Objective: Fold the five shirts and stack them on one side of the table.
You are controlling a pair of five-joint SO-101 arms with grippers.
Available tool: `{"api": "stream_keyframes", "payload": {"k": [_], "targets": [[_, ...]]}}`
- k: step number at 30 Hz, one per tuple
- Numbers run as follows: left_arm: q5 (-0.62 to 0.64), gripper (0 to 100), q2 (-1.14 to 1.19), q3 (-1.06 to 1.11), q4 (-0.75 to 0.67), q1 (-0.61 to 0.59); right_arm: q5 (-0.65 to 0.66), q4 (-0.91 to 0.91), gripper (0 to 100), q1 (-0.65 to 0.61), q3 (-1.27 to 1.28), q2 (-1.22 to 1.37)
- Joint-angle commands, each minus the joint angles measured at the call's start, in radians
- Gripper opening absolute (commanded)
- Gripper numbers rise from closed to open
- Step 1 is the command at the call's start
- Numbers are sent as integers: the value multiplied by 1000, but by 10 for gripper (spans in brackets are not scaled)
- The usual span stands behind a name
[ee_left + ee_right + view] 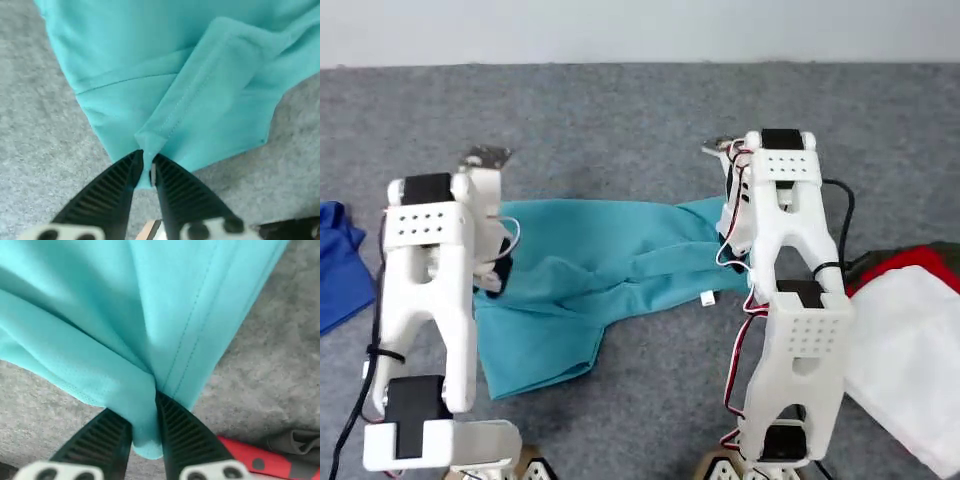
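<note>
A teal shirt (590,275) lies crumpled across the middle of the grey table, stretched between both arms. My left gripper (146,167) is shut on a folded corner of the teal shirt (200,90) at its left edge. My right gripper (145,427) is shut on a bunched fold of the teal shirt (150,315) at its right end. In the high view the left arm (425,300) stands over the shirt's left side and the right arm (785,270) over its right side.
A blue shirt (338,265) lies at the table's left edge. At the right edge sit a white shirt (910,355), a red one (905,265) and a dark one (880,258) in a pile. Bare grey carpet-like table surface (620,110) spreads behind the arms.
</note>
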Motion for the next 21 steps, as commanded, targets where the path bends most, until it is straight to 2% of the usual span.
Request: {"api": "stream_keyframes", "payload": {"k": [1, 9, 16, 21], "targets": [[-34, 11, -43, 15, 28, -11, 5, 19, 11, 15, 3, -79], [-133, 11, -34, 93, 23, -11, 11, 35, 11, 15, 3, -117], [-138, 11, -34, 101, 25, -11, 3, 38, 11, 12, 78, -128], [-138, 12, -34, 102, 26, -11, -23, -70, 11, 27, 192, -128]]}}
